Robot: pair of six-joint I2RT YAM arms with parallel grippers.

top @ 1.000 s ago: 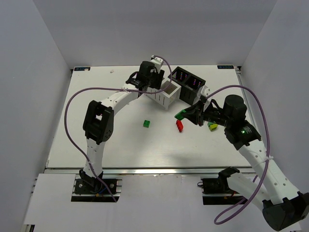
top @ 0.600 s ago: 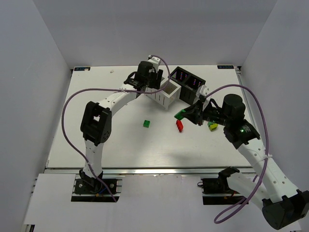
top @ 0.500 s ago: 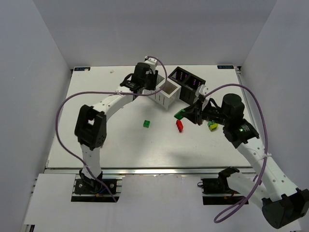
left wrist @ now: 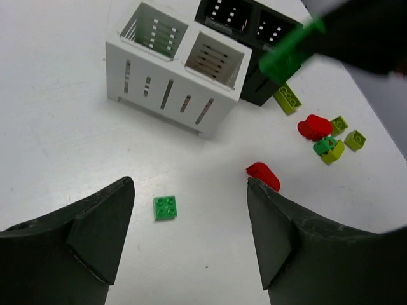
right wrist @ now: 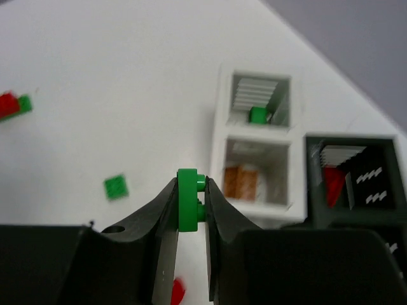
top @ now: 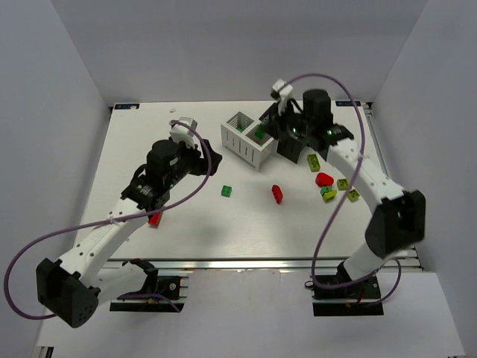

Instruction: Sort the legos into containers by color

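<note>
Right wrist view: green plate (right wrist: 187,210) is pinched on edge in the right claw (right wrist: 189,187), held off the counter (right wrist: 95,76) close by the white bin (right wrist: 219,159). Step is judged as carry-to-drop. A green brick (right wrist: 257,115) is seen in the far cell, so that cell should be centred under the plate before release. Flat faces are clamped; the long axis is seen jutting from the claw toward the white bin. Left claw (left wrist: 189,184) is spread, empty.

A red brick (top: 155,218) lies half hidden under the left arm (top: 112,226).
</note>
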